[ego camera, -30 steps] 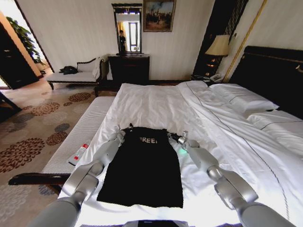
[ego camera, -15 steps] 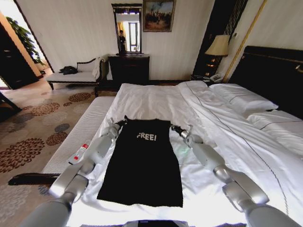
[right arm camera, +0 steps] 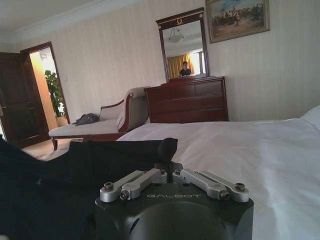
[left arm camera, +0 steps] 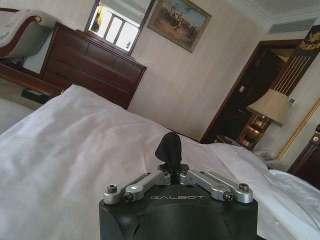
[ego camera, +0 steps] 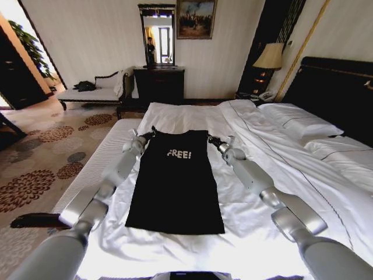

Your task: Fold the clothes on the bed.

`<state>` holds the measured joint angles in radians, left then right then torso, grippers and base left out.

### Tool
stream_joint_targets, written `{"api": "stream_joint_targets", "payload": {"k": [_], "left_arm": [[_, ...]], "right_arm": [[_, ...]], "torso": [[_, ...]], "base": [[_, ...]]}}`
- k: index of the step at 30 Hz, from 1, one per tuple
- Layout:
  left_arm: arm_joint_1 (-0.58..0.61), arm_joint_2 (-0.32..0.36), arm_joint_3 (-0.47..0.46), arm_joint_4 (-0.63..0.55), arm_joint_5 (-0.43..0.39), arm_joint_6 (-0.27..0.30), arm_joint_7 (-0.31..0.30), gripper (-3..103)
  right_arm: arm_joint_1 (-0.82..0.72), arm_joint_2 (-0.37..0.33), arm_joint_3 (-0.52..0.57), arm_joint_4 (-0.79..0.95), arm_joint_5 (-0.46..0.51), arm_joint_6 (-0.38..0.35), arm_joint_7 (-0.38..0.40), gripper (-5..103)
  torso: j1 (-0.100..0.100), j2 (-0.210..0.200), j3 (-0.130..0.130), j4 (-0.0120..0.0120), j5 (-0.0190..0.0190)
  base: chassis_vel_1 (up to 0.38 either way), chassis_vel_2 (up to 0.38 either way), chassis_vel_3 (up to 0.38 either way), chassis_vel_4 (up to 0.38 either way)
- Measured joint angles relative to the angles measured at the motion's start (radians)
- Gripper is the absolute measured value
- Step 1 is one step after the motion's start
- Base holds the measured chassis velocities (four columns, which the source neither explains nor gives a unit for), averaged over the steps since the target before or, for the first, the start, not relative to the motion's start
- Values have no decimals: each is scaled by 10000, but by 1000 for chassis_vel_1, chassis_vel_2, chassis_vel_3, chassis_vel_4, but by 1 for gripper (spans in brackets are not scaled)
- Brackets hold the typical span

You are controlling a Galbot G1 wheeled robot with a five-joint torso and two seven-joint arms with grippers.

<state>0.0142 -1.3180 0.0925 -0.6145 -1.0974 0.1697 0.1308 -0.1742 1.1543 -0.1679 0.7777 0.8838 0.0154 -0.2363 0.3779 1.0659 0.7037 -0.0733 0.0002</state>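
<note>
Head view: black "FREE!" T-shirt hangs from both grippers over white bed. Left pincer and right pincer each clamped on a top corner of the shirt.

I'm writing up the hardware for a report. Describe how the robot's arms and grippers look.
Both arms are smooth silver-grey tubular segments with rounded joints. The left gripper and right gripper end in slim black fingers. Each wrist view shows a black rounded gripper body lettered GALBOT, silver bolted linkage bars and black fingertips.
</note>
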Motion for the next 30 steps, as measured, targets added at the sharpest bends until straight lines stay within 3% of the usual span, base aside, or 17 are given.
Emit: {"api": "stream_joint_targets", "payload": {"k": [6,11,21,30], "left_arm": [[276,-92,-6,-323,40,-17,0,3],[1313,496,0,-1525,96,-14,-209,3],[3065,1534,-469,-4218,-13,-85,-684,3],[5172,2682,-885,-7372,-244,-176,-1205,3]], "right_arm": [[-272,-83,15,170,-88,167,74,0],[-772,-351,49,726,-169,314,154,0],[-2335,-1056,605,2544,-247,521,441,0],[-4487,-2064,1508,5526,-935,866,675,0]], "torso": [[0,0,-1,-7,2],[-1,0,0,4,-2],[-3,1,-2,-5,0],[-4,1,-3,1,-2]], "base": [[0,0,0,0],[0,0,0,0],[0,0,0,0],[0,0,0,0]]}}
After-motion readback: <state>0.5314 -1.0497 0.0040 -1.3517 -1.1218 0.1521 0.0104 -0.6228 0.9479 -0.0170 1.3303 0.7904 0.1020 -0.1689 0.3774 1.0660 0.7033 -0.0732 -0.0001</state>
